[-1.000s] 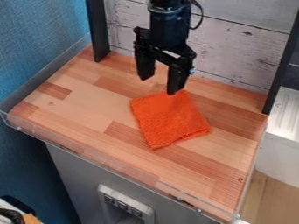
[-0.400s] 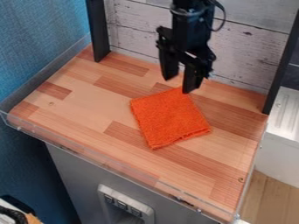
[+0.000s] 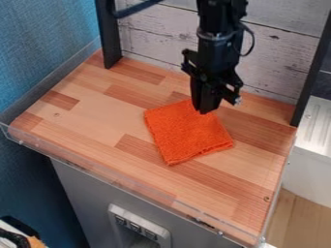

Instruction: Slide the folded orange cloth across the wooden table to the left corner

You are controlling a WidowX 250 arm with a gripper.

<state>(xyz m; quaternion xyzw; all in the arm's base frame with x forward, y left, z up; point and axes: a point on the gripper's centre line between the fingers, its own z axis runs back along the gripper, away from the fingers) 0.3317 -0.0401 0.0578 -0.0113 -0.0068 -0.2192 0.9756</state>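
Note:
The black gripper [image 3: 205, 109] hangs down at the upper middle of the wooden surface, its fingers together. Its tips are over the top right corner of an orange cloth [image 3: 188, 133]; whether they touch it cannot be made out. The cloth lies flat, roughly square and turned at a slant, with its lower edge looking folded. No lifted part or bunching shows in it.
The wooden surface [image 3: 84, 123] has a low clear rim along its front and left. A whitewashed plank wall [image 3: 152, 36] stands behind, between two dark posts. A white unit [image 3: 313, 150] is at the right.
The gripper has moved right and then lower, and its fingers, apart before, have come together. The cloth has kept its place and shape.

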